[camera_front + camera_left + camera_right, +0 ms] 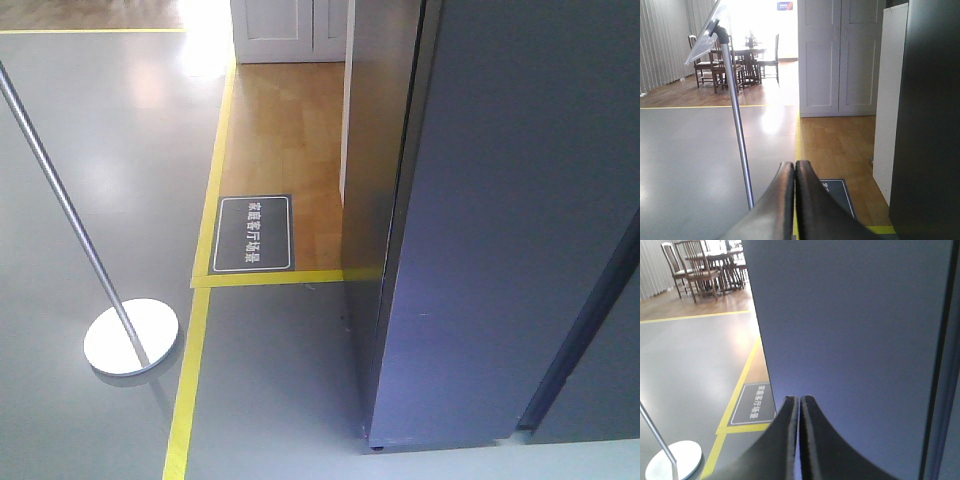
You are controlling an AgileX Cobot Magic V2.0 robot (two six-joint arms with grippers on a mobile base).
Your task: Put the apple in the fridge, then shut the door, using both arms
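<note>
The fridge (375,200) stands at the right, dark grey, and its door (500,250) shows as a flat dark grey face with a dark seam (585,330) down its right side. No opening into the fridge shows in any view. The same face fills the right wrist view (855,325), just beyond my right gripper (799,399), which is shut with nothing in it. My left gripper (794,164) is shut and empty, pointing over the floor with the fridge's dark side (930,125) to its right. The apple is out of view. Neither arm shows in the front view.
A metal pole stand with a round base (131,337) stands on the grey floor at the left. Yellow tape (190,400) edges a wooden floor with a dark sign plaque (253,233). A white cabinet (840,55) and a dining table with chairs (740,60) lie beyond.
</note>
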